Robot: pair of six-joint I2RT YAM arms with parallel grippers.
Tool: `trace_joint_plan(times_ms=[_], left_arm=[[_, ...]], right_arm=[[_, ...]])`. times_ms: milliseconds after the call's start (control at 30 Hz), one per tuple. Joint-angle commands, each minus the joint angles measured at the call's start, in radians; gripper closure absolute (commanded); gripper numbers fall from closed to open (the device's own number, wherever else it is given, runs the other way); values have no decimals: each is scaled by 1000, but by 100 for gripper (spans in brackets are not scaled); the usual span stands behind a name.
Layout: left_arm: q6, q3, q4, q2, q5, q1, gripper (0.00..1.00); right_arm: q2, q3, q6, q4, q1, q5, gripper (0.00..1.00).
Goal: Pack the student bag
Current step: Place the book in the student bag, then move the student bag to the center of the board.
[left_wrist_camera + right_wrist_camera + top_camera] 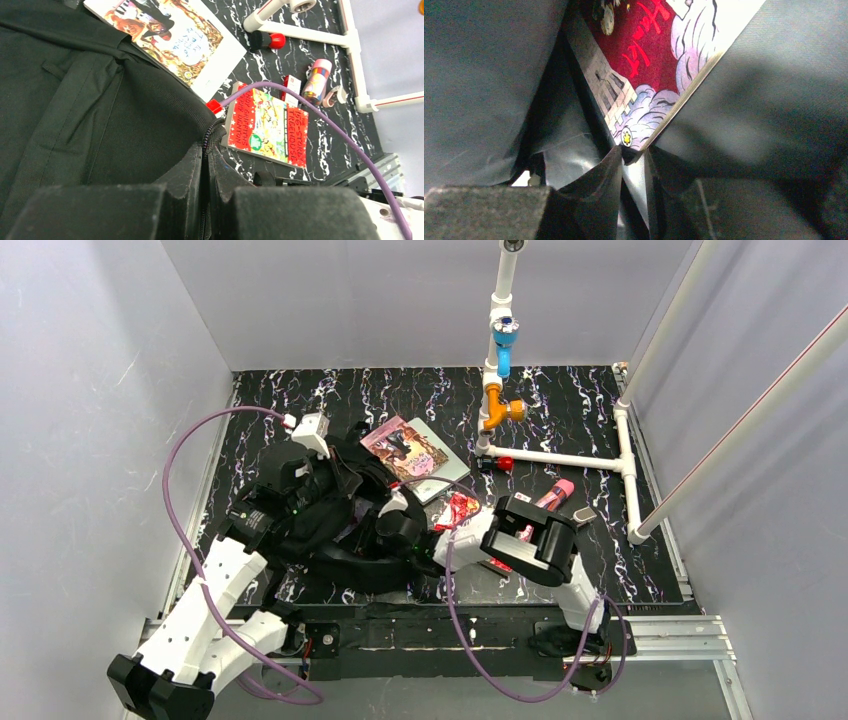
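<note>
Zipper edge (205, 142) of the student bag (90, 120) is sitting clamped in the left gripper (205, 167); right gripper (632, 156) is standing narrowly parted at a book (644, 70) corner inside.

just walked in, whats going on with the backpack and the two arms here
The two arms are packing the student bag. The left gripper is shut on the bag's zipper edge, holding it by the opening. The right gripper is inside the bag with the corner of a red-covered book at its fingertips; whether it grips the book is unclear. A red and yellow book and a pink tube lie on the table outside the bag.
</note>
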Motion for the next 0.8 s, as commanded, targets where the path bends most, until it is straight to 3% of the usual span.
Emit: trace_joint_plan(times_ms=[0,100,167,300,400,533,767], left_arm=[[65,35,-13,-22,-46,1,100],[125,50,-57,-10,-75,1,100],[173,60,-89,1,-113,1,100],[244,50,-94,-10,-206,2,100],[264,24,-70,-19,-235,2,100],[244,-13,-52,-7,-205,2,100],[187,-55,-64,-20,-186,3,100]], right_arm=[[57,138,-175,-51,-21,-55,69],[35,129,-274,-89,-20,-57,63],[-12,89,-309,-125,-20,-62,49],[-109,100,-448,-403,-23,-86,19],[-196,11,-548,-452,-22,-107,6],[-325,-59,-679,-531,-21,-133,2],[-587,-45,-788,-823,-40,-54,2]])
